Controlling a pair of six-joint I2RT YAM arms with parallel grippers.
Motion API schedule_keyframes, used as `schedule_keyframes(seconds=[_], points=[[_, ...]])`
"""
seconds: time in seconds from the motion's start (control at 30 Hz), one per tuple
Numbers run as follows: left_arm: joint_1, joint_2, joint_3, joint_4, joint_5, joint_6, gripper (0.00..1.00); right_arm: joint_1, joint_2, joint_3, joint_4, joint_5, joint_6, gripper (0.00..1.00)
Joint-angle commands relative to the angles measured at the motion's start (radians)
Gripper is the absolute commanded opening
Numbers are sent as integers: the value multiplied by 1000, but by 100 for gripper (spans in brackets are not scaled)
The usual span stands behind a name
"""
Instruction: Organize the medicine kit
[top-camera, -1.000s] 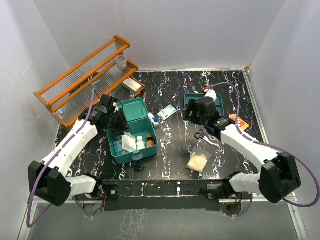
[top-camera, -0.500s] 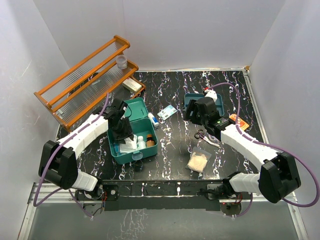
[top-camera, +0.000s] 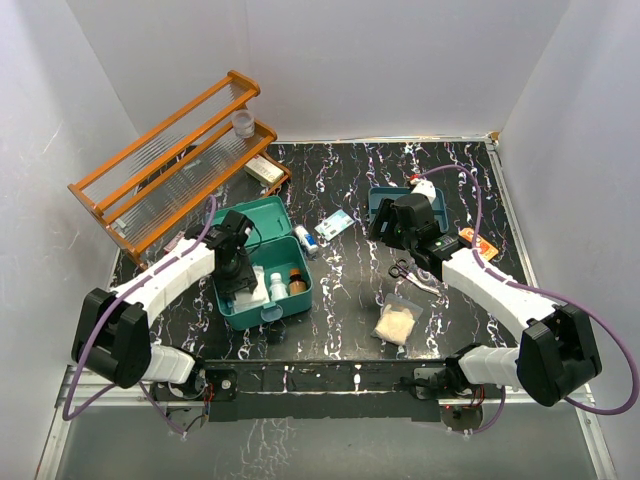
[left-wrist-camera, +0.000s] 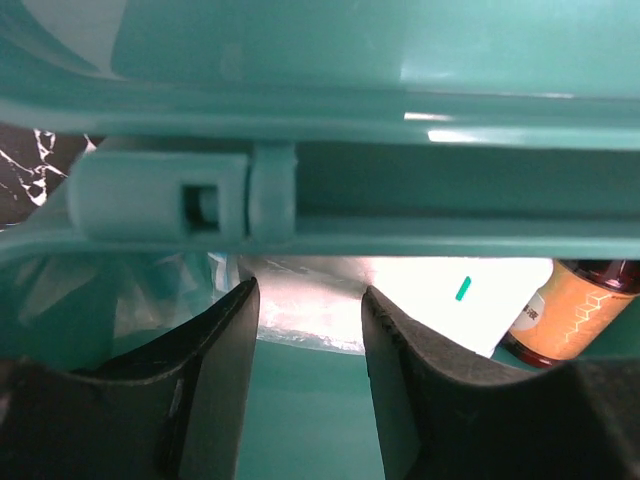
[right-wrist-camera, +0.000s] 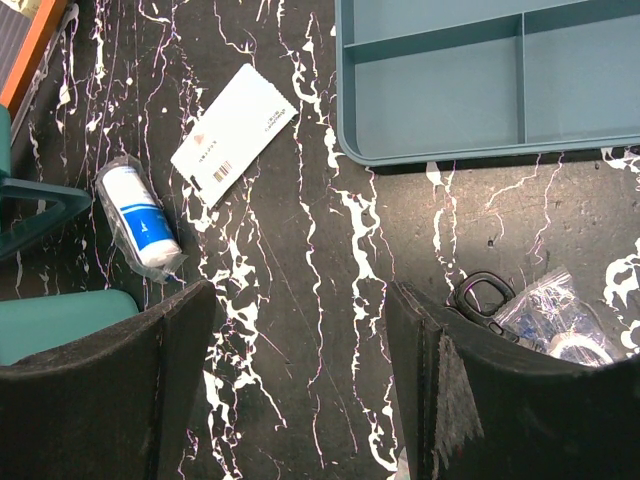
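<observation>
Near the medicine kit hinge, left hand gapes.

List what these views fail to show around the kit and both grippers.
- Top view: the kit's left half, covered by the left arm.
- Left wrist view: the brown bottle, cut by the kit's rim, a finger and the edge.
- Right wrist view: scissors, mostly behind a finger; tray, cut by the top edge; card print too small.

No wording can be read from here. The white packet, at eleven o'clock in the right wrist view, carries a barcode beside print too small to read. The amber bottle label is blurred.
</observation>
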Motion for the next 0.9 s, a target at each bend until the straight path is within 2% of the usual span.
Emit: schedule_keyframes(seconds=[0.0, 0.2, 0.53, 0.73, 0.87], points=[[-7, -38, -17, -53, -107, -45, 43, -4, -12, -1, 15, 11, -15, 67], [-43, -69, 14, -90, -218, -115, 35, -5, -17, -3, 15, 9, -12, 67], [-193, -163, 12, 37, -263, -66, 35, -6, -29, -12, 12, 8, -11, 67], [-196, -110, -12, 88, -255, -39, 41, -6, -31, -16, 12, 8, -11, 67], [-195, -69, -14, 62, -326, -75, 35, -8, -35, -17, 12, 11, -16, 67]])
